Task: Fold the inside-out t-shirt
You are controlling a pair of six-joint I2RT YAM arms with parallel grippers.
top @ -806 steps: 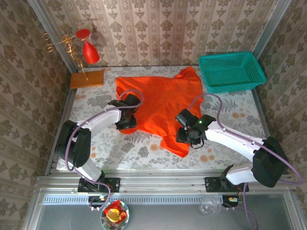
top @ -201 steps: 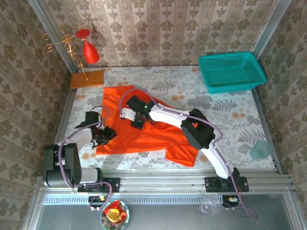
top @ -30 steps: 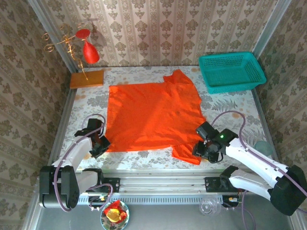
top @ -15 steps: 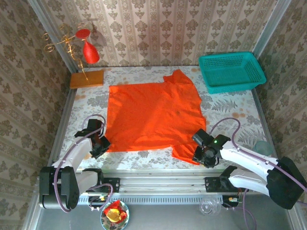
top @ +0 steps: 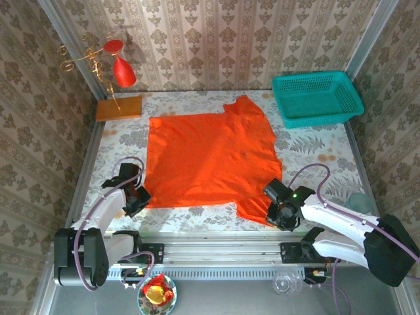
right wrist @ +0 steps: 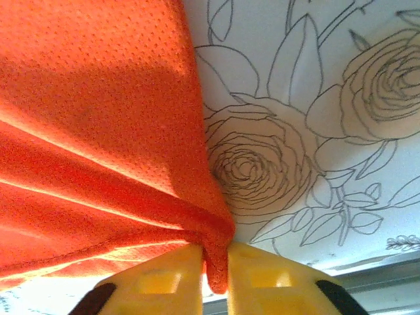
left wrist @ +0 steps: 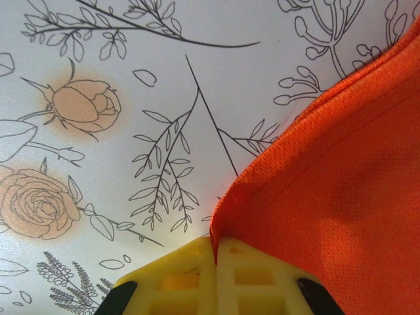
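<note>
Bright orange-red cloth t-shirt (top: 210, 157) lies spread flat on our floral worktop (top: 308, 147), stretched between our left pincer (top: 140, 197) and right pincer (top: 270, 213), each clamped on a near corner.

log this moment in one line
left gripper: shut on t-shirt hem corner | right gripper: shut on near sleeve | t-shirt: spread flat

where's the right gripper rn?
In the top view the right gripper is at the near right of the table, closed on the near-right corner of the t-shirt, just ahead of the front rail.
</note>
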